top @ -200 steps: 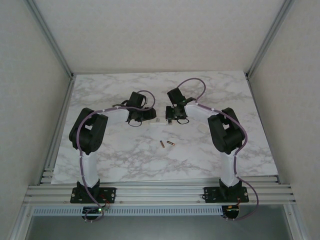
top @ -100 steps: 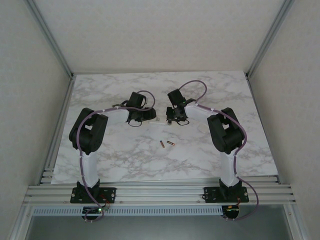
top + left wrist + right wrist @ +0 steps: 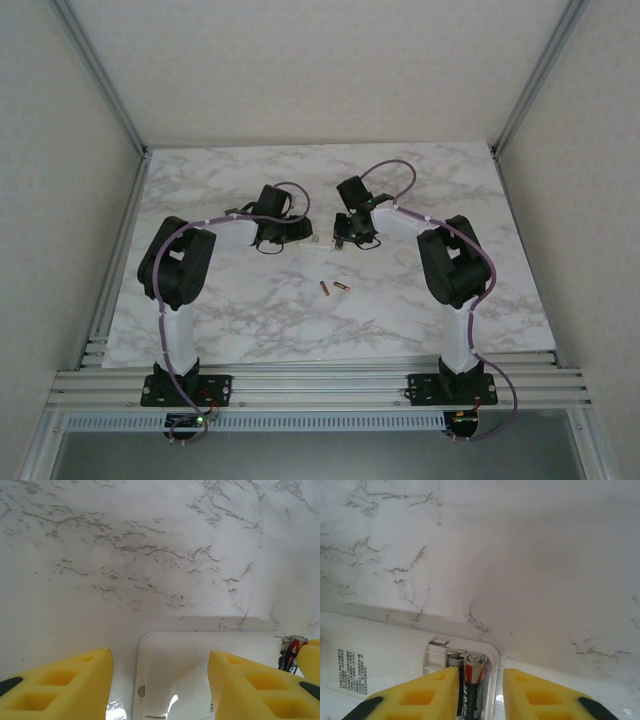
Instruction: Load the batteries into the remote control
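L claw (image 3: pixel 160 656) apart, yellow fingers either side of white remote's (image 3: pixel 245 642) end. One finger clear of it, can't tell re the other. R claw (image 3: pixel 480 672) slightly apart, straddling a battery (image 3: pixel 474 680) that lies in the remote's open battery bay (image 3: pixel 434 652), w/ a gap showing on one side. 2nd battery (image 3: pixel 453 659) in the bay just beside it, partly hidden by a finger. Top view: remote betw. both claws, mid marble table (image 3: pixel 250 310). 2 loose batteries (image 3: pixel 324 289) lie nearer the arm bases, just beside each other.
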You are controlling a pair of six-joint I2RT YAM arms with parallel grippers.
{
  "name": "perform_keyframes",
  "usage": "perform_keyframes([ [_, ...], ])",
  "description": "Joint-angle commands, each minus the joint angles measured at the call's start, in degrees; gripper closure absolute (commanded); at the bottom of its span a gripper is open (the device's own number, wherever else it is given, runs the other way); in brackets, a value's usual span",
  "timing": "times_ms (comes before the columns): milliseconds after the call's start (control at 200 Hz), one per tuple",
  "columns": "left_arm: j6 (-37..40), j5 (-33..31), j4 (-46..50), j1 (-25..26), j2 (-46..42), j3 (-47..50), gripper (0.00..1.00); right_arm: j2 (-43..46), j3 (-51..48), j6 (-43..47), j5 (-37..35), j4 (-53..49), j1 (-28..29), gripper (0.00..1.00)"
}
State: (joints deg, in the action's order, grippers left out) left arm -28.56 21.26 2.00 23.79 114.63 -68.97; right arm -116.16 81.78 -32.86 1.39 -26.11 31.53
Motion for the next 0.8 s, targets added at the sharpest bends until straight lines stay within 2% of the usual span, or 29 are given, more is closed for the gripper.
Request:
perform_keyframes([
  [0,-0.66,4.53,3.31,2.2,0.09,2.17,0.49,1.3,1.46,-0.98,0.04,-1.85,-0.57,0.74],
  [381,-0.78,5.54,2.65,2.55,-0.03,3.62,0.52,-0.62,1.45,-1.55,2.76,-1.21,-0.5,0.87],
  [576,-1.32,6.08,1.47,2.66,-0.07,4.55,0.53,-1.7,1.2,-2.69,4.65,-1.52,-0.29,0.89],
  [791,-1.99,6.09,0.52,2.84,-0.36,5.66,0.53,-4.34,1.62,-4.65,3.18,-3.7,0.48,0.95],
])
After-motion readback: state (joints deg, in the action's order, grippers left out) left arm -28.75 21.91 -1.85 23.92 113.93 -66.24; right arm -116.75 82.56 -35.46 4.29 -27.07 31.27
